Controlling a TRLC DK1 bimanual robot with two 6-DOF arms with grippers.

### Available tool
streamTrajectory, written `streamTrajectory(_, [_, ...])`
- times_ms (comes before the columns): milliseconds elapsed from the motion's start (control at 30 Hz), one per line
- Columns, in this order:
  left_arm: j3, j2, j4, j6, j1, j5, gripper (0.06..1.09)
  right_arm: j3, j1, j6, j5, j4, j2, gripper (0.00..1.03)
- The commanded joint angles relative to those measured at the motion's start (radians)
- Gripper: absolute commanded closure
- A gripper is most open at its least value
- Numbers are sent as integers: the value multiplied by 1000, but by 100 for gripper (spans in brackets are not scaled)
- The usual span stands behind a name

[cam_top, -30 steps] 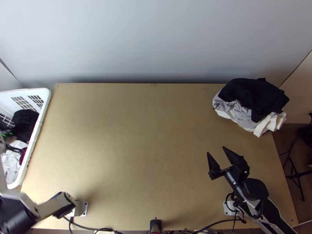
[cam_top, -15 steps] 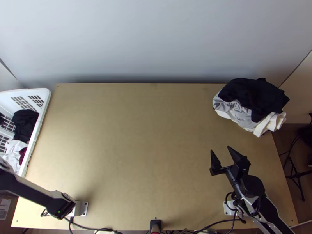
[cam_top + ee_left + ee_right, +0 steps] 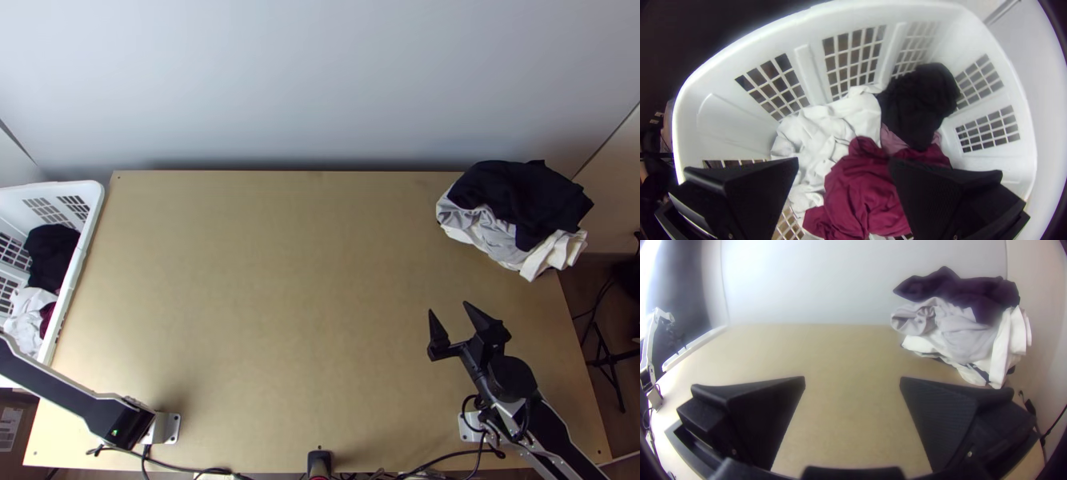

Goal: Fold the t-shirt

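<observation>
Basket (image 3: pixel 729 115) white, grid-patterned sides. In it: black cloth (image 3: pixel 918 102), white cloth (image 3: pixel 827 129), maroon cloth (image 3: pixel 862 186), dusty-pink cloth (image 3: pixel 893 141). Pile: near-black cloth (image 3: pixel 520 196), light grey cloth (image 3: pixel 969 333), off-white cloth (image 3: pixel 1009 342). Table (image 3: pixel 280 280) tan, wall (image 3: pixel 320 80) pale grey. Left gripper (image 3: pixel 843 161), right gripper (image 3: pixel 448 306): both black.

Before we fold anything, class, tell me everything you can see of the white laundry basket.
The basket is white, apparently plastic, with a rim and grids of openings in its walls. It stands open-topped at the table's left edge. Bunched white cloth, black cloth, pink cloth and dark red cloth lie inside. The left gripper hangs over it, fingers open.
</observation>
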Motion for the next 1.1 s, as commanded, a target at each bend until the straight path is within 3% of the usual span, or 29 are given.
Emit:
streamTrajectory(0, [7,125,186,-19,64,-11,10,0,28,-14,1,4,10,3])
streamTrajectory(167, [-10,202,269,12,61,-94,10,0,51,-18,1,12,10,3])
streamTrajectory(433, [-1,357,441,32,44,-94,10,0,51,-26,1,15,-28,3])
streamTrajectory(867, [4,441,453,1,7,-83,11,0,52,-26,1,18,-56,3])
streamTrajectory(967, [7,452,453,0,7,-80,21,0,46,-26,1,18,-62,3])
streamTrajectory(1067, [2,455,441,-51,10,-80,45,0,43,-26,1,18,-62,3])
